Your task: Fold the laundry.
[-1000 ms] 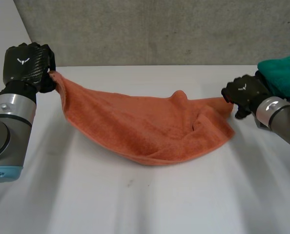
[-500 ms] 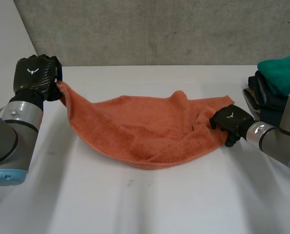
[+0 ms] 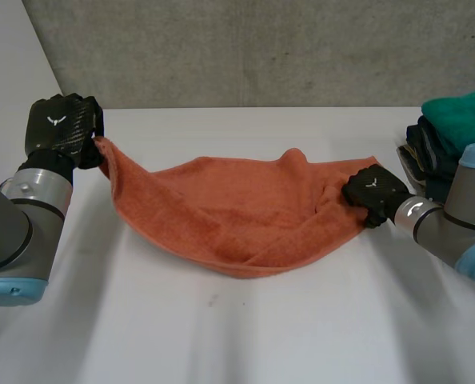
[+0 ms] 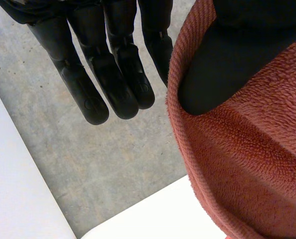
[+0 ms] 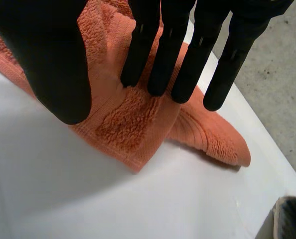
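An orange towel (image 3: 237, 216) hangs in a sagging band across the white table (image 3: 245, 336). My left hand (image 3: 57, 124) holds its left corner raised near the table's back left edge. In the left wrist view the thumb (image 4: 218, 64) presses into the towel (image 4: 247, 164) while the other fingers (image 4: 113, 74) stay straight beside it. My right hand (image 3: 369, 192) rests low at the towel's right corner. In the right wrist view its straight fingers (image 5: 188, 59) and spread thumb (image 5: 53, 64) hover over the corner of the towel (image 5: 133, 114), which lies flat on the table.
A stack of folded clothes stands at the table's right edge, a teal piece (image 3: 465, 120) on top of dark ones (image 3: 429, 156). A grey concrete floor shows beyond the back edge of the table. The table's left edge passes just beyond my left hand.
My right hand has moved down toward the table at the towel's right corner. My left hand has shifted slightly right, still holding its corner.
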### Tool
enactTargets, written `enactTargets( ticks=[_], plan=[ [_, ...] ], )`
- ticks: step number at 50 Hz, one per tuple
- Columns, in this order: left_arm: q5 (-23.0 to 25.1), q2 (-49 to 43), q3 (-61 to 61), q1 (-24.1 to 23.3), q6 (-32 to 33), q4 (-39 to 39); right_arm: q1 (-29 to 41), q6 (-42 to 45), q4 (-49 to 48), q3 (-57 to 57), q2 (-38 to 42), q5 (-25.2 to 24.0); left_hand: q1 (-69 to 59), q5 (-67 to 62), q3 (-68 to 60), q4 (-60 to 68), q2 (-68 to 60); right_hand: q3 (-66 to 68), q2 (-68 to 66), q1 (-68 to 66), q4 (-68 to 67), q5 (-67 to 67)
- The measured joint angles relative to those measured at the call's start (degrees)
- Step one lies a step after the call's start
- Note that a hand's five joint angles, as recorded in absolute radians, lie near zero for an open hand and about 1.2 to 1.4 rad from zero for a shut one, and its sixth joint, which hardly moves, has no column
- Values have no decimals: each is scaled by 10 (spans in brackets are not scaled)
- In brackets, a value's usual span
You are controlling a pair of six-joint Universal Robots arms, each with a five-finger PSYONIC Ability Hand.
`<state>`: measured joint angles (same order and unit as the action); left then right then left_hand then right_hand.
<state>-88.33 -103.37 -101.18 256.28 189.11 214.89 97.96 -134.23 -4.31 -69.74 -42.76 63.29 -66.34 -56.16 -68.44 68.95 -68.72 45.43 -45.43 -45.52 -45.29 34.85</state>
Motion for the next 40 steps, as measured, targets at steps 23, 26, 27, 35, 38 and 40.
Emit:
enactTargets(
  ticks=[23,26,27,35,38,40],
  plan=[
    [-2,6,6,5,1,-8,24,-21,-9,48,-60,61,0,0,0,0,0,225,-220,-176,-233,212],
    [-2,20,9,5,3,-20,20,-18,47,46,-125,76,0,0,0,0,0,225,-220,-176,-233,218],
    [-2,25,10,5,3,-25,18,-16,61,46,-137,78,0,0,0,0,0,225,-220,-180,-233,221],
    [0,82,30,12,7,-140,-45,77,292,42,-288,131,0,0,0,0,0,226,-220,-184,-233,226],
    [0,97,43,15,8,-214,-62,120,364,30,-335,152,0,0,0,0,0,227,-220,-184,-233,227],
    [1,98,49,16,10,-263,-65,137,386,11,-352,161,0,0,0,0,0,228,-220,-184,-233,227]
  ],
)
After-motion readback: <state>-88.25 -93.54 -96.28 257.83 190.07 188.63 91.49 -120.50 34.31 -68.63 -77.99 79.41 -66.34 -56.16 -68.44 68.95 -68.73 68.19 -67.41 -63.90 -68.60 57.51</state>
